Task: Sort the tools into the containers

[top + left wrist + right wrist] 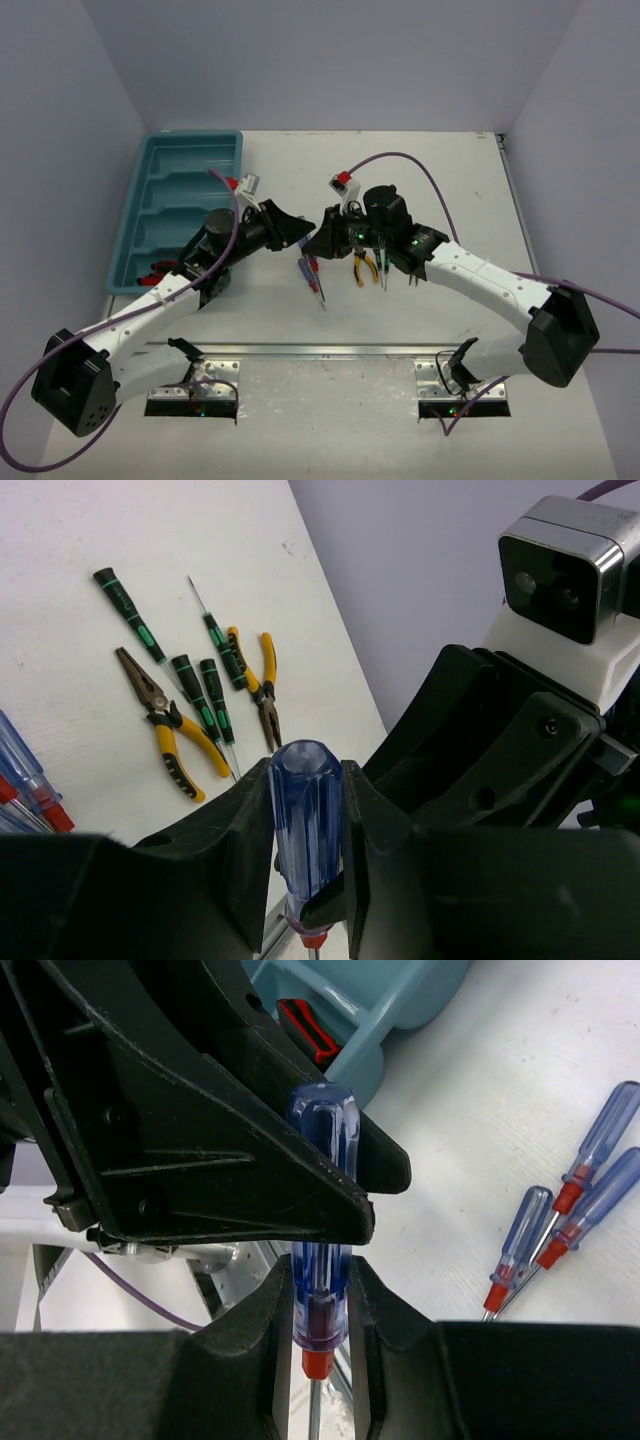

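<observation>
I've got both hands on one blue-handled screwdriver (322, 1125), held in the air over the middle of the tabletop (420, 160). My right hand (322, 1310) is closed narrowly on the lower end of the handle, just above the red collar. My left hand (306, 815) is clamped on the upper end, its fingers pressed against both sides. I read this as a hand-over. The teal tray (190, 135) sits in the far left corner of the tabletop, on the left arm's side, while the loose tools lie nearer the right arm. With each hand taking its own end of the handle, neither is in the other's way.

Counting what I can see:
- Three more blue screwdrivers (600, 1140) lie close together on the tabletop, so there are four with the one I'm holding.
- Two yellow-handled pliers (165, 730) lie flat, just beside each other.
- Four green-and-black screwdrivers (125, 610) lie among and beside the pliers.
- The tray has four long compartments. There are red-handled tools (155, 272) in the one nearest the arms, but I can't count them from here.

My guess is that the right hand needs to let go before the left carries the screwdriver over to the tray.
</observation>
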